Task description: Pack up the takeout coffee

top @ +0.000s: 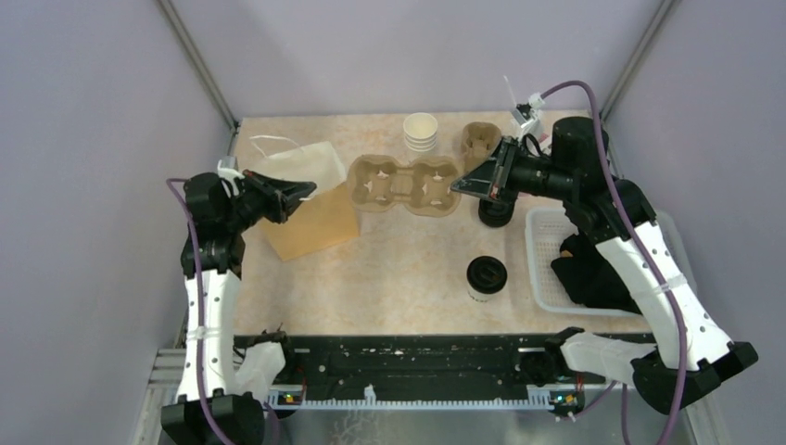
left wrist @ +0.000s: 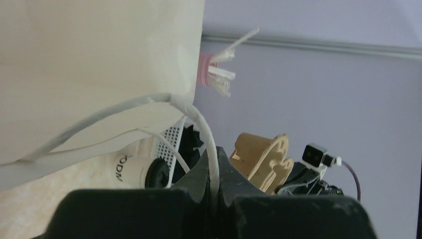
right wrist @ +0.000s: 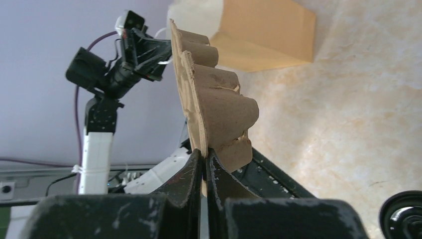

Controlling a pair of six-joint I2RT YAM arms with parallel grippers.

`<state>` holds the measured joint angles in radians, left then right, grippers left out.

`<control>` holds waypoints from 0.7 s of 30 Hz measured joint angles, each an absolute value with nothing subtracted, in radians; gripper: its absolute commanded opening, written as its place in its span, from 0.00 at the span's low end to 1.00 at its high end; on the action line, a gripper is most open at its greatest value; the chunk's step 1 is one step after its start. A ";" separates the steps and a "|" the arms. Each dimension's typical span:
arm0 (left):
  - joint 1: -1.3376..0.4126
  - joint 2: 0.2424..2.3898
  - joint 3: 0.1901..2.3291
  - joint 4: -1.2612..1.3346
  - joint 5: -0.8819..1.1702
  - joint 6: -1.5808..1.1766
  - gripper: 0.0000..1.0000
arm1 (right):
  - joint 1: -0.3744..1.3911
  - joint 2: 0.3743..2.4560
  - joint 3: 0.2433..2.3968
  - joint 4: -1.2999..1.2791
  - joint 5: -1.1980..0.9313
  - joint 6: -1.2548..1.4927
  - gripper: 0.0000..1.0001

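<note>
The takeout coffee (top: pixel 487 276), a small white cup with a black lid, stands on the table right of centre; it also shows in the left wrist view (left wrist: pixel 134 172). My left gripper (top: pixel 298 192) is shut on the white cord handle (left wrist: pixel 204 124) of the tan paper bag (top: pixel 310 209), which stands upright at the left. My right gripper (top: pixel 461 185) is shut on the right edge of a brown pulp cup carrier (top: pixel 403 183) and holds it between the bag and the coffee. In the right wrist view the carrier (right wrist: pixel 214 107) rises from the shut gripper (right wrist: pixel 205 152).
A stack of lidless white cups (top: pixel 420 132) and another pulp carrier (top: pixel 479 141) stand at the back. A white mesh basket (top: pixel 542 255) with a black cloth sits at the right. A black-topped item (top: pixel 496 213) sits under the right arm. Stirrers in a pink holder (left wrist: pixel 214 72) stand at the back.
</note>
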<state>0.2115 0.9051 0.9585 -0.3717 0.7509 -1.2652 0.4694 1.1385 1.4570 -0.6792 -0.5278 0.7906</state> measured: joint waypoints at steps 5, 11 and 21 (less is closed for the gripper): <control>0.015 0.885 0.955 -0.322 0.715 -1.331 0.00 | 0.502 1.103 1.461 -0.680 -0.516 0.863 0.00; -0.201 0.901 0.957 -0.285 0.632 -1.367 0.00 | 0.504 1.102 1.521 -0.735 -0.456 0.874 0.00; -0.449 0.952 0.998 -0.316 0.491 -1.317 0.34 | 0.504 1.113 1.649 -0.913 -0.350 0.819 0.00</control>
<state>-0.4488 0.9524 0.9977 -0.3157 0.4908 -1.3167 0.5041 1.1133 1.6489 -0.9134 -0.3496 0.8192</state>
